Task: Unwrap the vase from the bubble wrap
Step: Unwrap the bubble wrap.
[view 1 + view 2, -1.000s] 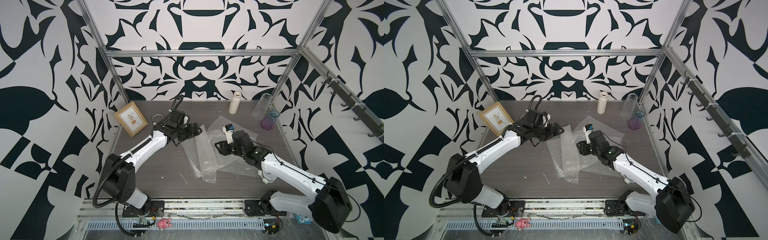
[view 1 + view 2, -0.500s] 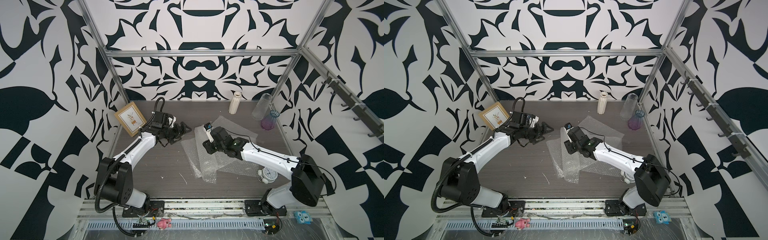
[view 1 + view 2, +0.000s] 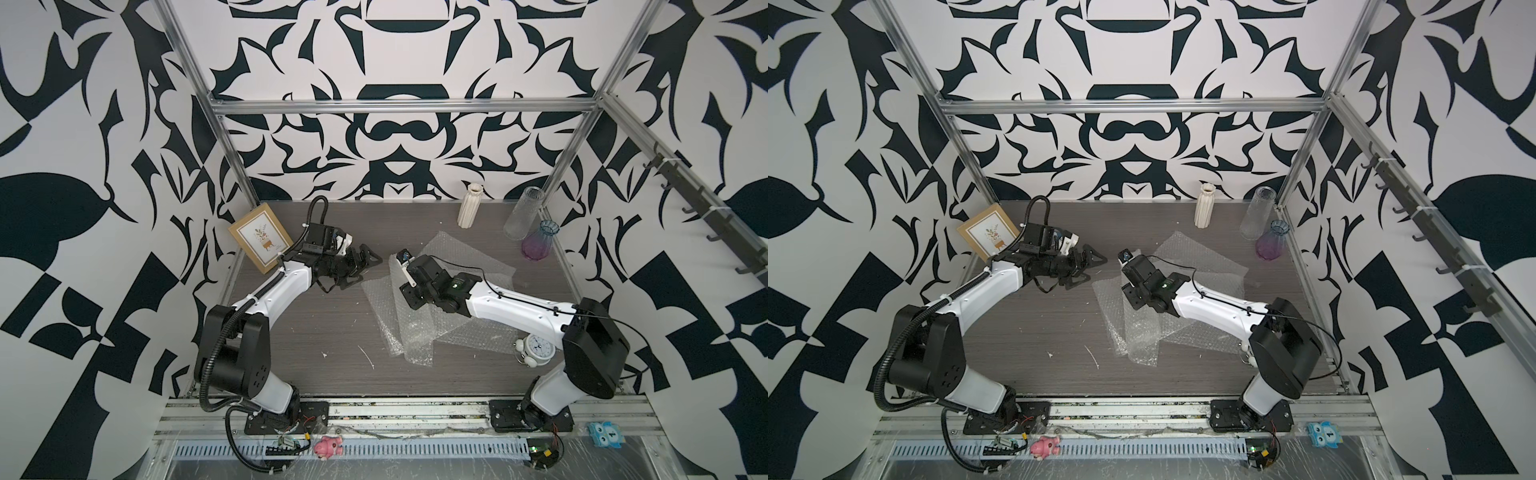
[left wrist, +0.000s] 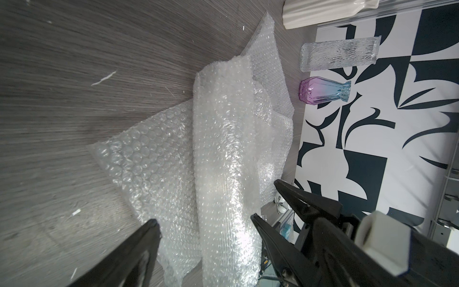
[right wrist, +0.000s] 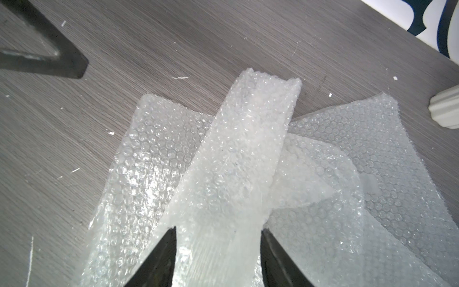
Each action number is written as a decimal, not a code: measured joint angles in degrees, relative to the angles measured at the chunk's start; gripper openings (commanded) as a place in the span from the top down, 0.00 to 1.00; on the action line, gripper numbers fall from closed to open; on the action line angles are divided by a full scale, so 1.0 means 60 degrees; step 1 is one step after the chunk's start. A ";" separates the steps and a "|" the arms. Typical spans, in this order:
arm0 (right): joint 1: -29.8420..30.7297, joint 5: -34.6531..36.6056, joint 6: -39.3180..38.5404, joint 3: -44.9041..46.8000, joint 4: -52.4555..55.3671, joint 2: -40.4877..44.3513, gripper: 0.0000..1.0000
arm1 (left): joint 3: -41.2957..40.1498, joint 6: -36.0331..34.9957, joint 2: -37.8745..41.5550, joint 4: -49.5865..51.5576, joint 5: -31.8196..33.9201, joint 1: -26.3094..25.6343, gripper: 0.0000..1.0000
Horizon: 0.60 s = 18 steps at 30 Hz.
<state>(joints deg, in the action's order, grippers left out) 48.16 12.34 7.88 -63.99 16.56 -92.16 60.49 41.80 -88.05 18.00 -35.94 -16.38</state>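
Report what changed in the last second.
The left pincer drew back from the see-through bubble wrap sheets toward the framed picture, jaws wide open, empty. The right pincer swung toward the robot's left over the wrap; its jaws straddle a rolled strip. The wrap, the ribbed cream vase, the clear glass vase and the purple glass vase stayed put.

Glossy, crinkly see-through plastic bubble wrap (image 5: 236,161); matt wood-grain table (image 5: 173,37); rough-textured clear glass vase (image 4: 372,53).

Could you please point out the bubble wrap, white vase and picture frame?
Bubble wrap (image 3: 411,334), in a top view, folded sheet.
White vase (image 3: 468,208), in a top view, its body.
Picture frame (image 3: 261,237), in a top view, its print.
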 measured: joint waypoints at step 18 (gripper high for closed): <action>0.0098 0.0907 -0.0208 -0.1446 0.0918 -0.1322 0.55 | -0.0488 0.0018 0.0004 -0.0029 0.0135 0.0000 0.00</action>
<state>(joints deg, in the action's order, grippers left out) 48.75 17.78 6.63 -72.66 22.06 -100.09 57.56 41.91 -88.03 17.82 -35.14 -16.38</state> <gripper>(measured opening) 0.500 0.996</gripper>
